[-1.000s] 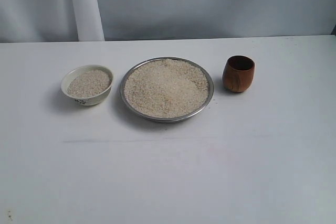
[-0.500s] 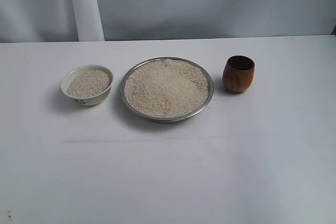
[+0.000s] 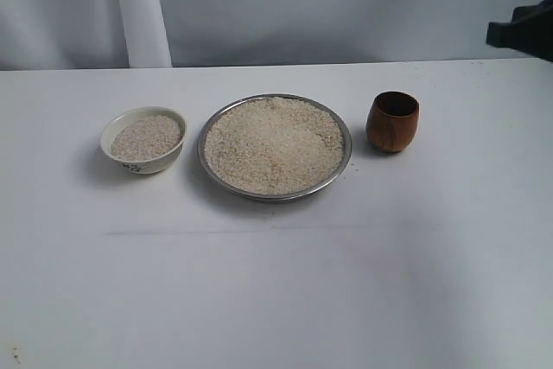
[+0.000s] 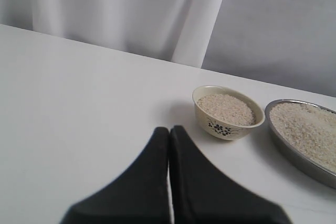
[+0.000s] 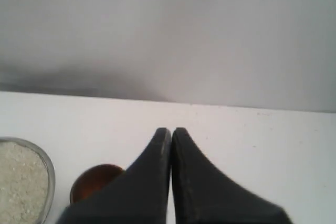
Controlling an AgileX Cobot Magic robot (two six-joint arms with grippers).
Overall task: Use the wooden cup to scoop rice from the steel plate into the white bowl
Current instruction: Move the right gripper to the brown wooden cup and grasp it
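On the left, we saw the left gripper (image 4: 169,132) over the white table (image 3: 276,291). Its two black fingers (image 4: 144,184) were pressed together along their whole length, and nothing was between them. In its wrist camera the white bowl (image 4: 224,129) stood ahead of the tips, well apart from them.

In the exterior view the bowl stood upright at the nine o'clock side of the steel plate (image 3: 346,151), near to it but not touching. It carried a small dark flower pattern on the outer wall, and rice (image 3: 147,136) filled it almost to the rim. The plate lay flat near the middle of the table, and a broad low heap of rice (image 3: 274,144) covered nearly all of its floor, so that only the shiny rim was bare.

The wooden cup (image 3: 392,122) stood upright at the three o'clock side of the plate, near the rim but with a gap. Its mouth was up and the inside looked dark; whether it held grains we could not tell.

At about two o'clock from the cup, at the edge of the picture, a dark part of the right arm (image 3: 529,30) hung above the far table edge. The right gripper (image 5: 171,131) had also its fingers together, holding nothing. In its wrist camera the cup was partly hidden behind one finger.
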